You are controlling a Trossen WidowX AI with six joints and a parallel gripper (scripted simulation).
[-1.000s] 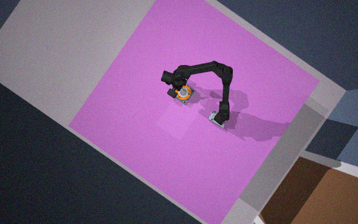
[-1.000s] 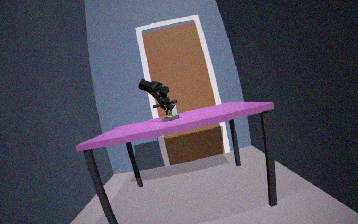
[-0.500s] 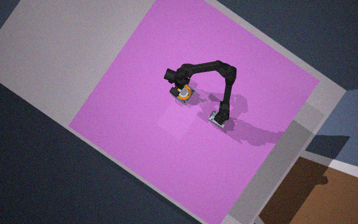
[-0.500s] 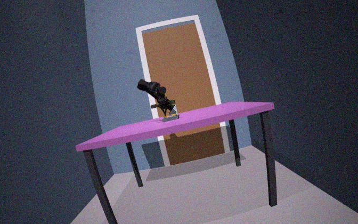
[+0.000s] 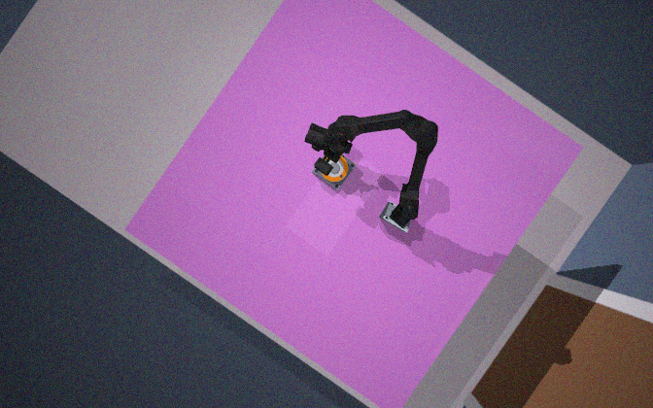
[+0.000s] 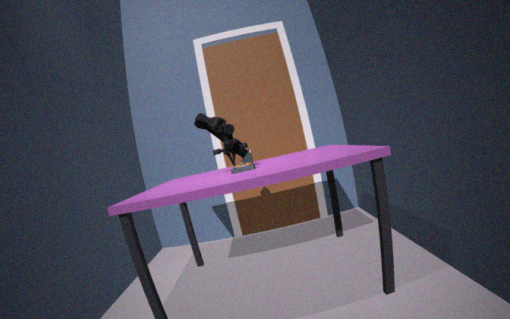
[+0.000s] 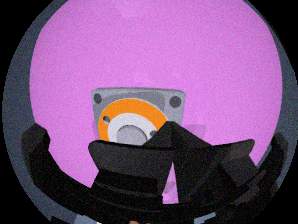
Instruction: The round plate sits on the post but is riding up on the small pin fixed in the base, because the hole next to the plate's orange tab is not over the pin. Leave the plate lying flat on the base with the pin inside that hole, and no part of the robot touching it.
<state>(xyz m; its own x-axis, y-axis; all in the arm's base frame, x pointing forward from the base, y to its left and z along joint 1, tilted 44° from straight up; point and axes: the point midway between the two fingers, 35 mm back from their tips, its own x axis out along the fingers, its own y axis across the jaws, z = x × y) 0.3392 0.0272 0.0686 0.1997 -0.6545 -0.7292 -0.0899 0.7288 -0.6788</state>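
currently the gripper [image 7: 168,137] is clenched shut with nothing between its fingers, tips over the near edge of the orange plate [image 7: 108,117]. plate sits on the grey square base [image 7: 136,98] on the purple table [image 5: 268,253], around the post [image 7: 132,131]. contact with the plate can't be made out.

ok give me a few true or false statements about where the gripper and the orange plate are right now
1. The black parallel-jaw gripper is shut with nothing between its fingers. True.
2. The gripper is over the round orange plate. True.
3. The plate sits on a green round base. False: the square grey base has dark corner holes.
4. The table top is blue. False: it is pink-purple.
5. The arm reaches away from the plate. False: it bends over it.
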